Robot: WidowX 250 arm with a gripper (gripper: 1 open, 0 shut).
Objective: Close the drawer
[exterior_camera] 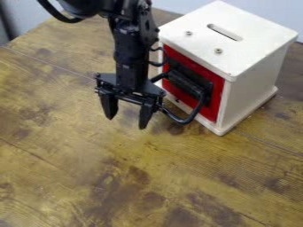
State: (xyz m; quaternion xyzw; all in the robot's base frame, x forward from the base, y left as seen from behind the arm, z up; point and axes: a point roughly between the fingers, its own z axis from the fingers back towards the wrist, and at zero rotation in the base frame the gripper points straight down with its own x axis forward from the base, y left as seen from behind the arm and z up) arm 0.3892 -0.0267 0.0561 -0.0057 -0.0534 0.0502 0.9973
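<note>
The drawer has a red square front with a black centre panel and a black rounded loop handle sticking out toward the front left. It sits in a cream-white cube box on the wooden table. The red front looks flush or nearly flush with the box face. My gripper hangs from the black arm just left of the handle, fingers pointing down and spread apart, holding nothing. Its right finger is close to the handle loop; I cannot tell if it touches.
The wooden table stretches to the front and left of the box. The table's far edge and a pale grey background show at the top left. The black arm rises in front of the box's left side.
</note>
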